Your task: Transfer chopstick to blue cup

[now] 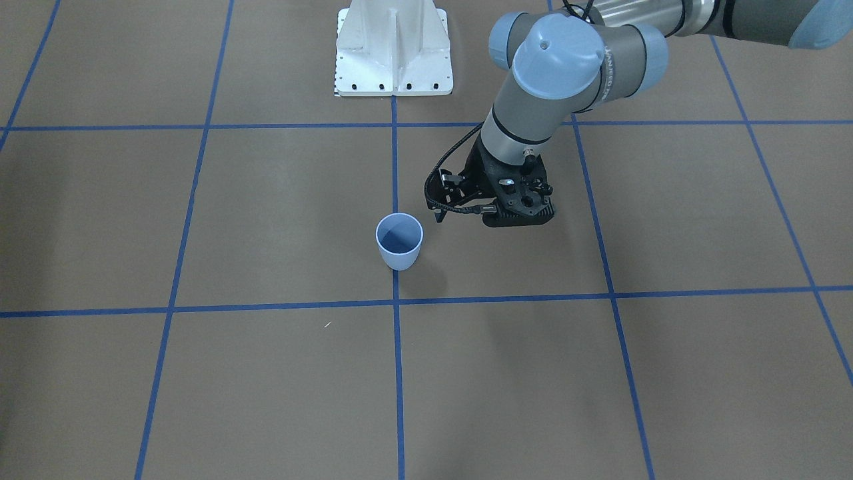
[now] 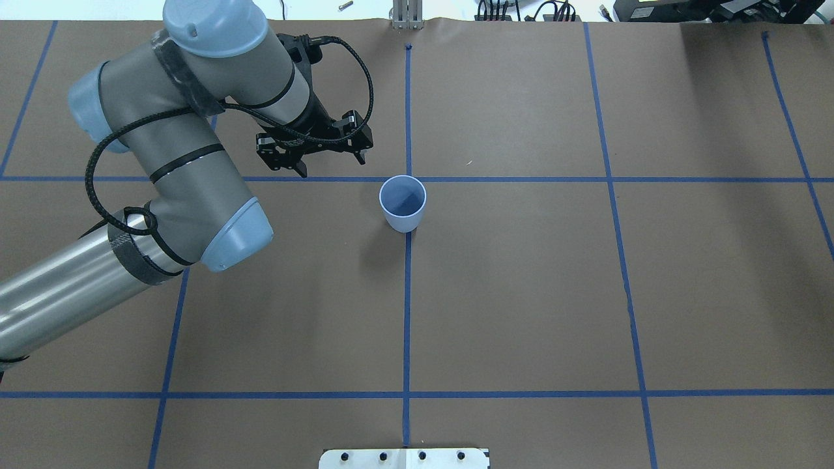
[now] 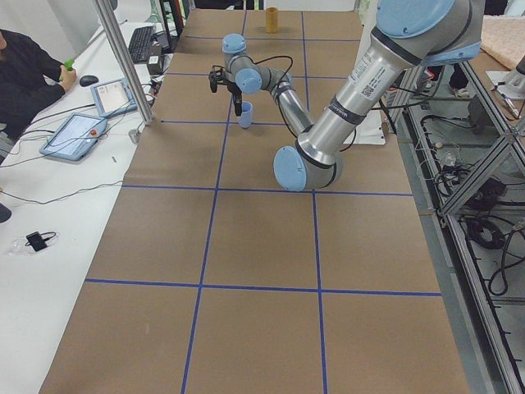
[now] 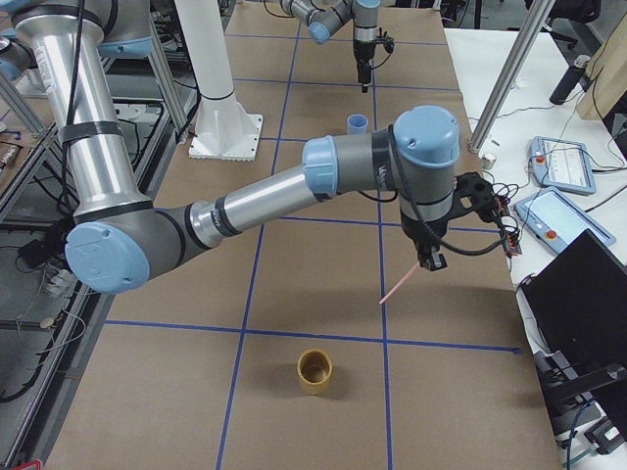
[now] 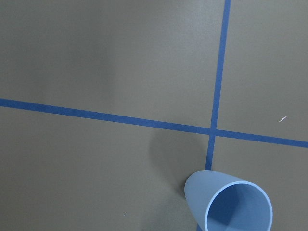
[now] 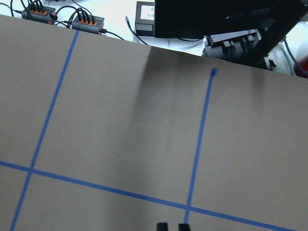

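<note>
- Covering the table (image 2: 521, 293), brown paper carried a grid of blue tape lines.
- The right arm (image 4: 255, 201) reached over the table's far end, well apart from the blue cup (image 2: 403, 202).
- The right claw (image 4: 431, 259) was clamped on the chopstick (image 4: 400, 286), which slanted down from its tips above the paper.
- The left claw (image 2: 317, 144) hovered just beside the blue cup, its fingers wide apart.
- The blue cup stood upright on a tape line.
- A yellow cup (image 4: 314, 370) stood upright near the chopstick.
</note>
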Action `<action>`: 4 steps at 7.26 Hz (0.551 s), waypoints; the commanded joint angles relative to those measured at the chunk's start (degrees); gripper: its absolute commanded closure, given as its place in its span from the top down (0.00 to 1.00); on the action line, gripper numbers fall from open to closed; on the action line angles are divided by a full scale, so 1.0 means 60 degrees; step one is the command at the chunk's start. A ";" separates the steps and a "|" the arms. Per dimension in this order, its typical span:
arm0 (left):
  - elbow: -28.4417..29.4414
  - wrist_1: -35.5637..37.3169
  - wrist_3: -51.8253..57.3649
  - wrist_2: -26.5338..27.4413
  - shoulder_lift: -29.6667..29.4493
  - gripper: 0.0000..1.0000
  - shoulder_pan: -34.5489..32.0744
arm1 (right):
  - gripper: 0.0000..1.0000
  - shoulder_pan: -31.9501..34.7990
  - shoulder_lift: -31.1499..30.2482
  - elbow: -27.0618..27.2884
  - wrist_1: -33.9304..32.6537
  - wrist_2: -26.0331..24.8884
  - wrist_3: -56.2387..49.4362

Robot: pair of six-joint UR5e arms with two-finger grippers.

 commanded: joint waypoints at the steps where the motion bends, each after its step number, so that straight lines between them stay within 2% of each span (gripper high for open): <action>1: -0.0050 0.0000 0.0299 -0.0012 0.0232 0.98 -0.0535 | 0.00 -0.1484 0.1487 -0.0025 -0.0006 0.0021 0.3433; 3: -0.0094 -0.0044 0.2329 -0.0041 0.0889 0.98 -0.1163 | 0.00 -0.2628 0.2835 -0.0010 0.0010 0.0022 0.6206; 4: -0.0167 -0.0044 0.2672 -0.0041 0.1154 0.98 -0.1443 | 0.00 -0.3228 0.3321 0.0004 0.0024 -0.0066 0.7148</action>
